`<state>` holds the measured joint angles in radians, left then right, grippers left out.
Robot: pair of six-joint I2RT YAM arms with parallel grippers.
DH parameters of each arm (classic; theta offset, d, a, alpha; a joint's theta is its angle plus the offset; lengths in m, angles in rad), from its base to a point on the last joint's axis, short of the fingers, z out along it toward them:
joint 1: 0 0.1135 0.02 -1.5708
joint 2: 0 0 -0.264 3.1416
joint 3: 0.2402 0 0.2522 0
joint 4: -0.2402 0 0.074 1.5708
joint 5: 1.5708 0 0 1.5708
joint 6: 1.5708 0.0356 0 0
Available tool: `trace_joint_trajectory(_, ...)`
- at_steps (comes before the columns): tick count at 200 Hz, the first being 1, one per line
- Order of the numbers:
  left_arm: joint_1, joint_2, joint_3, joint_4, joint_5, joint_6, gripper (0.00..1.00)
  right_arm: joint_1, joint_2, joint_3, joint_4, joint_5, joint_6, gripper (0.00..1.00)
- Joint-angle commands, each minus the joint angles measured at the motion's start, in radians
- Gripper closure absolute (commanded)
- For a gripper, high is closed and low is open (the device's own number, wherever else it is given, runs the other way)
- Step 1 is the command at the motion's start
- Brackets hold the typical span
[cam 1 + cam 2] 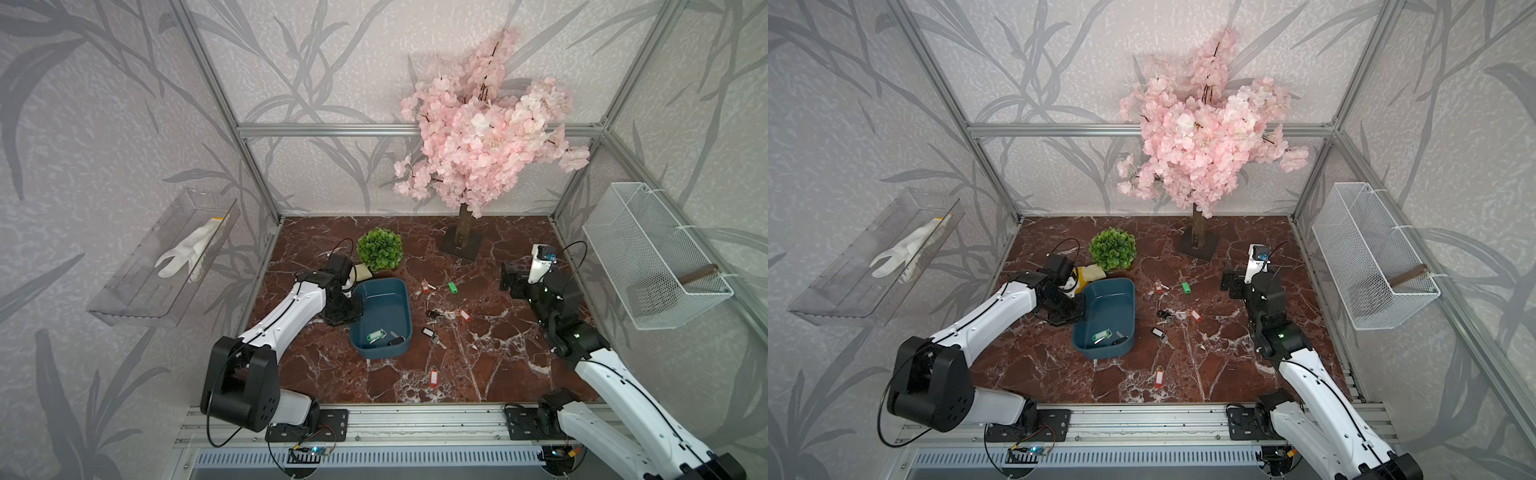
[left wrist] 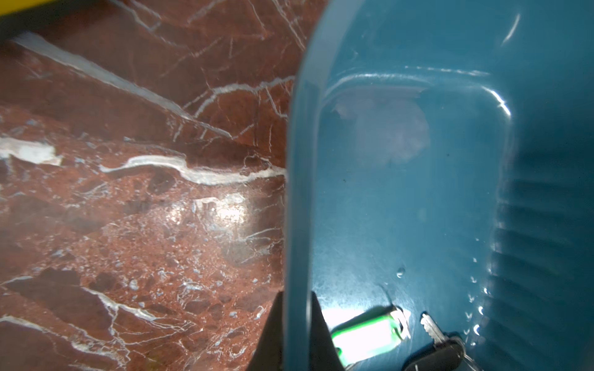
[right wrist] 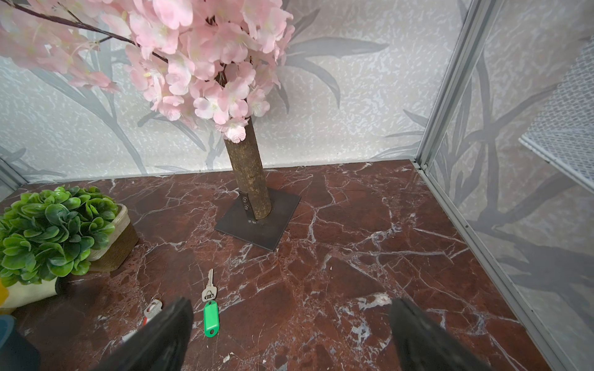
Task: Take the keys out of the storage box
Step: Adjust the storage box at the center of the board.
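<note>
The left hand (image 2: 297,334) is closed on a side wall of the storage box (image 1: 382,305), one finger inside and one outside. In the box lie a green-tagged key (image 1: 376,336) and, it seems, a black-headed key (image 1: 395,341). The other keys (image 1: 436,319) lie scattered on the counter (image 1: 498,357) beside it. The right hand (image 3: 291,308) is wide open and empty.

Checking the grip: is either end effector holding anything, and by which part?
The left end effector pinches the storage box by its side wall, at the rim. The right end effector is open, holding nothing.
</note>
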<state>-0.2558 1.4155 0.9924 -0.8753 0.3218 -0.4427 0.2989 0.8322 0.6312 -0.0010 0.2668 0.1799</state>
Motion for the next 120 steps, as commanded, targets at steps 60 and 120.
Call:
trace_joint_trajectory(60,0.007,0.037,0.024,-0.038,-0.020,0.047,1.00,-0.007,0.019,0.047,-0.036,-0.035,-0.018,0.01)
trace_joint_trajectory(120,-0.027,0.073,-0.021,0.055,-0.084,0.045,1.00,-0.006,0.064,0.105,-0.084,-0.174,-0.050,0.01)
